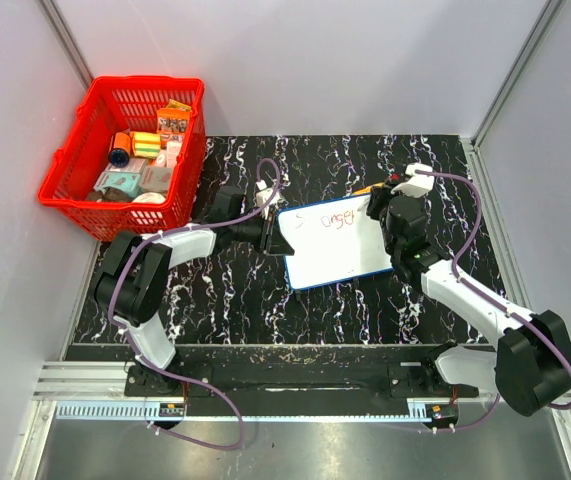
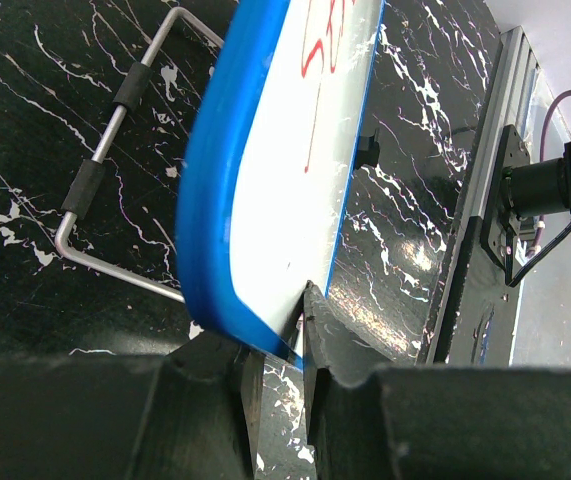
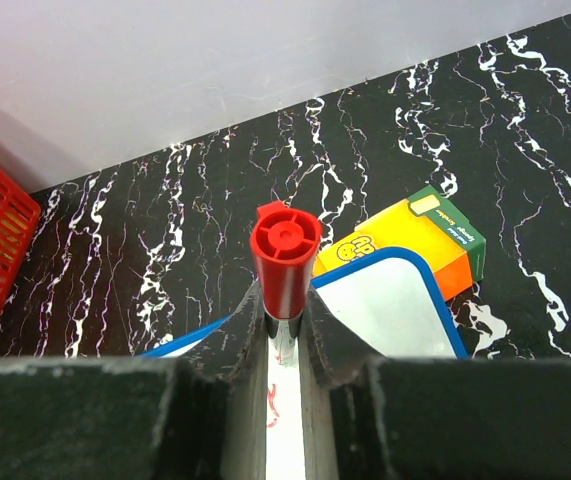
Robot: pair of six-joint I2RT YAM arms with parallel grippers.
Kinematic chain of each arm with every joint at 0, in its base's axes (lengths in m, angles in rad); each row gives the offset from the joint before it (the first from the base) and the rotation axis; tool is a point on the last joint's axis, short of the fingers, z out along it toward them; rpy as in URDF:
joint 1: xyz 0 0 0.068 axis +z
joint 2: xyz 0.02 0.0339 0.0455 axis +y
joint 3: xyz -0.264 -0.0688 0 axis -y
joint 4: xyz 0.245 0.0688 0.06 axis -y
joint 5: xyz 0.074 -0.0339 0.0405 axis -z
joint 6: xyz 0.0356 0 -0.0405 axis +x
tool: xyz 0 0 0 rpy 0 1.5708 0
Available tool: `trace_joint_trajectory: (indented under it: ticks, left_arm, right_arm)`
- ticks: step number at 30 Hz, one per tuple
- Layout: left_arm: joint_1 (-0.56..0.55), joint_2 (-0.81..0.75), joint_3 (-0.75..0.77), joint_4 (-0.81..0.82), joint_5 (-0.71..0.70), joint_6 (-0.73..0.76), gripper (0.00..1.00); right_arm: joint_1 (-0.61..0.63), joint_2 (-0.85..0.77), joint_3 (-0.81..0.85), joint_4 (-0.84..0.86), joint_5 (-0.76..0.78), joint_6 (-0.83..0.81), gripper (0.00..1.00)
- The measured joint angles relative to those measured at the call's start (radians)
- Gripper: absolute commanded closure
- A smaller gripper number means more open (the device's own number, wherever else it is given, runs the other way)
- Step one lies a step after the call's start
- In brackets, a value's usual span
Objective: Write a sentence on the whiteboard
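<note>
Whiteboard (image 1: 340,258) edge nipped between left gripper (image 2: 277,352) jaws; red marker (image 3: 285,250) clamped in right gripper (image 3: 285,325) jaws, above board.

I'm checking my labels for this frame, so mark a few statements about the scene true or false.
1. The left gripper clamps the whiteboard by its blue edge. True.
2. The right gripper holds a blue marker. False: the marker is red.
3. The whiteboard is blank. False: red writing is on it.
4. An orange box lies by the board's far corner. True.
5. The red basket is empty. False: it holds small packages.
</note>
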Motion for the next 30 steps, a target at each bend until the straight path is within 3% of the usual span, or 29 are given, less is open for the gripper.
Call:
trace_joint_trajectory:
  ticks: [30]
  left_arm:
    - [0.000, 0.000, 0.000, -0.001, -0.001, 0.000, 1.00]
  right_arm:
    - [-0.002, 0.000, -0.019, 0.000, -0.080, 0.008, 1.00]
